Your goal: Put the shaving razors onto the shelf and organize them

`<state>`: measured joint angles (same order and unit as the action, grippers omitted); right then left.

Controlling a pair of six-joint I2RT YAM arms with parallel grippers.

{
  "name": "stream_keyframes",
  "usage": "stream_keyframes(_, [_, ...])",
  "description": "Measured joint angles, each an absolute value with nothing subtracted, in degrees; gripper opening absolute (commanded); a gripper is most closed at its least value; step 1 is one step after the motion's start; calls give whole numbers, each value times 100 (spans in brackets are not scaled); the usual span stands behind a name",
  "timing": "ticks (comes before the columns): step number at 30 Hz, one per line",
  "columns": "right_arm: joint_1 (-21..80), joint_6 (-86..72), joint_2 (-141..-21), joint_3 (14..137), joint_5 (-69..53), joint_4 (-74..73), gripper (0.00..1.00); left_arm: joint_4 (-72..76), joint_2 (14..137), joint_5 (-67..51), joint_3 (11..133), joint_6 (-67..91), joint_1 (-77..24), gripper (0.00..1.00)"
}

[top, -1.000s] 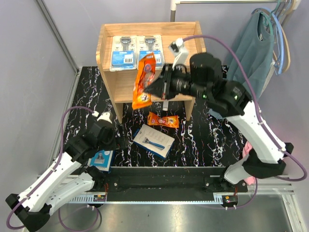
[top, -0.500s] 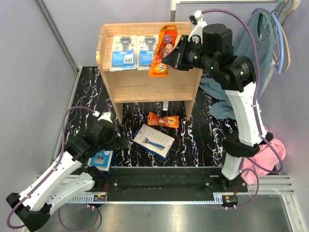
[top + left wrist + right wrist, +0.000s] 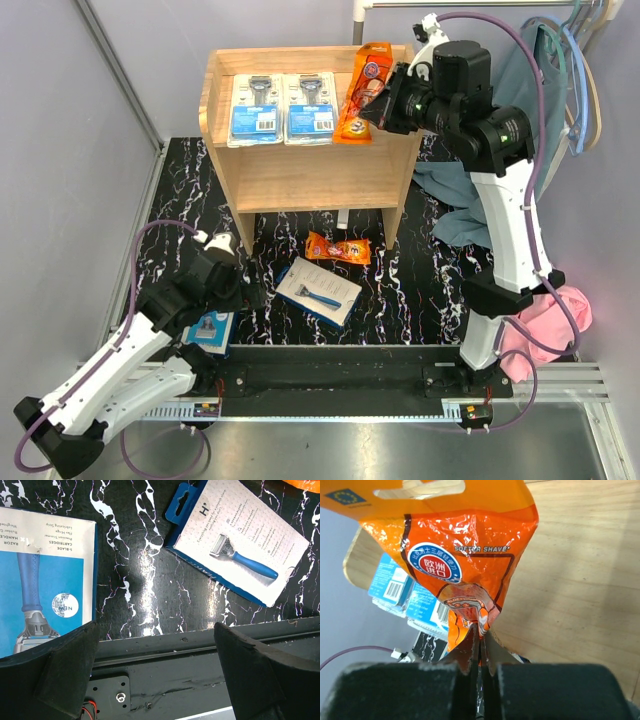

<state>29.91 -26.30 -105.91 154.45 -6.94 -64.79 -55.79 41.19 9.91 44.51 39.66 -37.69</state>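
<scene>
The right gripper is pinched shut on the middle of an orange packet, and the wrist view shows both fingers pressed together on the crinkled foil. The packet hangs tilted over the right part of the top tier of the wooden shelf, its hang-hole end pointing far. Whether it touches the wood I cannot tell. To its left, two blue blister packs lie flat side by side on the same tier.

The left gripper is spread wide and holds nothing, low over the near left of the black marbled table. A white-and-blue box lies just beside its left finger. A second box lies at an angle near the middle of the table, and a second orange packet lies just beyond it, in front of the shelf
</scene>
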Motion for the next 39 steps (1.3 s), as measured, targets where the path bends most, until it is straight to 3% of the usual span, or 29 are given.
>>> stream_keyframes(9, [2840, -2558, -10822, 15537, -711, -6464, 9, -5568, 4180, 991, 4449, 3966, -3769, 99])
stream_keyframes(14, [2805, -2499, -10919, 15633, -707, -6447, 32, -5566, 4185, 989, 4449, 3966, -3771, 99])
stream_keyframes(19, [2783, -2456, -11026, 15635, -707, -6438, 35, -5564, 4202, 989, 4449, 3962, -3769, 99])
stream_keyframes(23, [2779, -2445, -11083, 15635, -705, -6440, 47, -5566, 4213, 989, 4447, 3953, -3769, 99])
stream_keyframes(30, [2773, -2412, -11085, 15635, -650, -6401, 90, -5564, 4213, 987, 4447, 3948, -3769, 99])
stream_keyframes(33, [2803, -2416, -11041, 15611, -646, -6228, 100, -5564, 4213, 987, 4447, 3948, -3769, 99])
stream_keyframes(39, [2801, -2416, -10718, 15222, -517, -5909, 100, -5564, 4213, 987, 4447, 3948, -3769, 99])
